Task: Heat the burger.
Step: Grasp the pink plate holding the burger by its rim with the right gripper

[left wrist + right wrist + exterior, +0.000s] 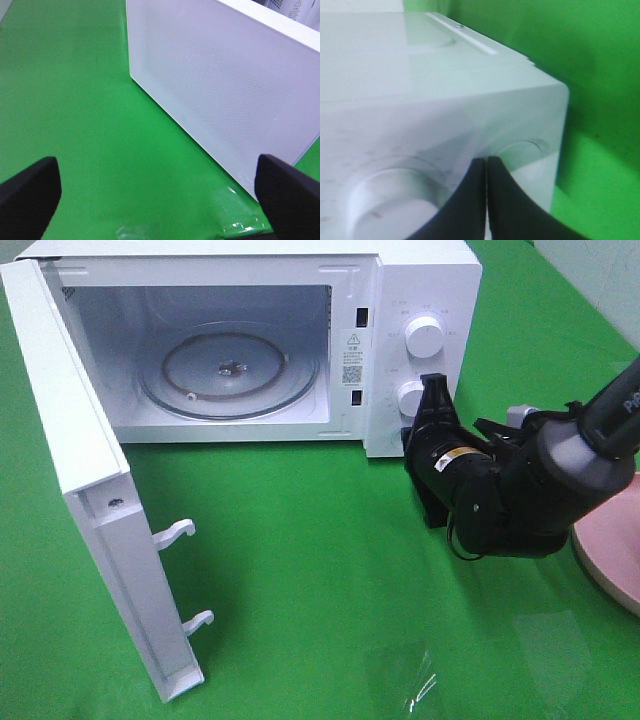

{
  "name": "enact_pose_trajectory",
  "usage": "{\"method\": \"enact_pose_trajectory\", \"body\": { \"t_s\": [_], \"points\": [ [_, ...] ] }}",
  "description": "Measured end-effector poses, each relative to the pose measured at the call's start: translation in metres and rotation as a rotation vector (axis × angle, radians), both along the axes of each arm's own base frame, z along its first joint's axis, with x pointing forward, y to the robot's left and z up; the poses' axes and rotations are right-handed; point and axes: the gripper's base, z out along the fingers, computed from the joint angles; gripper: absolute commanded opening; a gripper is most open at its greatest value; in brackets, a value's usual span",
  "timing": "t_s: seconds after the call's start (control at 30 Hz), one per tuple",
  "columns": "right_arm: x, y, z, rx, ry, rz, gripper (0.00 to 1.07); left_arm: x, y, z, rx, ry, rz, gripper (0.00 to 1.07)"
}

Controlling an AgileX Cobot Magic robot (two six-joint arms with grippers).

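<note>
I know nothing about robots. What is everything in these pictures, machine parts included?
microwave: one, white, back of the table
door: one, white, swung open to the left
glass turntable: one, clear, inside the microwave, bare
knobs: two, white, right panel, one above the other
plate: one, pink, right edge, partly cut off
plastic scrap: one, clear, front of the table
table cover: one, green, under everything
burger: none in view
right arm: one, black, reaching from the right
right gripper: one, black, shut, at the lower knob
left gripper: one, black, open, beside the door
</note>
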Motion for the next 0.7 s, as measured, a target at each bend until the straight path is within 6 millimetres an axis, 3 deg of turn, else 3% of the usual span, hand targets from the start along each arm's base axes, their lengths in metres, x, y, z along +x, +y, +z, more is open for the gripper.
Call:
{"method": "enact_pose_trajectory", "body": {
  "t_s": [0.33,0.4,0.63,0.7],
  "points": [
    [-0.017,-0.013,0.024,-0.003,0.005,-0.002,0.0,0.0,0.0,0.0,0.0,0.0,0.0,0.98],
    [-0.027,-0.016,0.034,-0.041,0.014,0.03,0.0,0.0,0.0,0.0,0.0,0.0,0.0,0.98],
    [-0.035,-0.018,0.052,-0.117,0.018,0.088,0.0,0.0,0.0,0.0,0.0,0.0,0.0,0.98],
    [-0.04,-0.017,0.069,-0.22,0.025,0.153,0.01,0.0,0.0,0.0,0.0,0.0,0.0,0.98]
  ]
}}
